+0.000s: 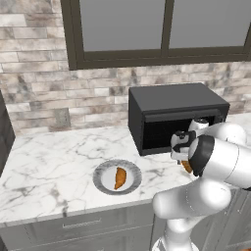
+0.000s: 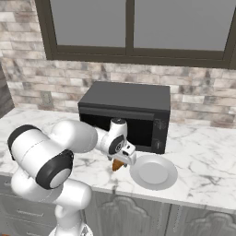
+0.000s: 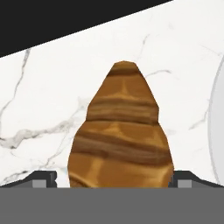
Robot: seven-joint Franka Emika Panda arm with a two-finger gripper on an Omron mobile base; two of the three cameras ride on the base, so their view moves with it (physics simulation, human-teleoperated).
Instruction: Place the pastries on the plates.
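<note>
One golden-brown croissant (image 1: 119,178) lies on a grey-rimmed plate (image 1: 102,172) at the counter's front. A second croissant (image 3: 120,135) lies on the bare marble in front of the microwave, also seen as the croissant (image 2: 118,164) just left of an empty plate (image 2: 154,172). My gripper (image 3: 113,181) is open and points down over this second croissant, with one fingertip (image 3: 43,179) on each side of its wide end. In the left base view the gripper (image 1: 182,158) hangs right above the croissant (image 1: 187,166), which my arm half hides.
A black microwave (image 1: 174,115) with its door closed stands at the back of the marble counter (image 1: 49,162), close behind my hand. The empty plate's rim (image 3: 217,122) lies just right of the croissant. Behind are a brick wall and a window; the counter's front edge is near.
</note>
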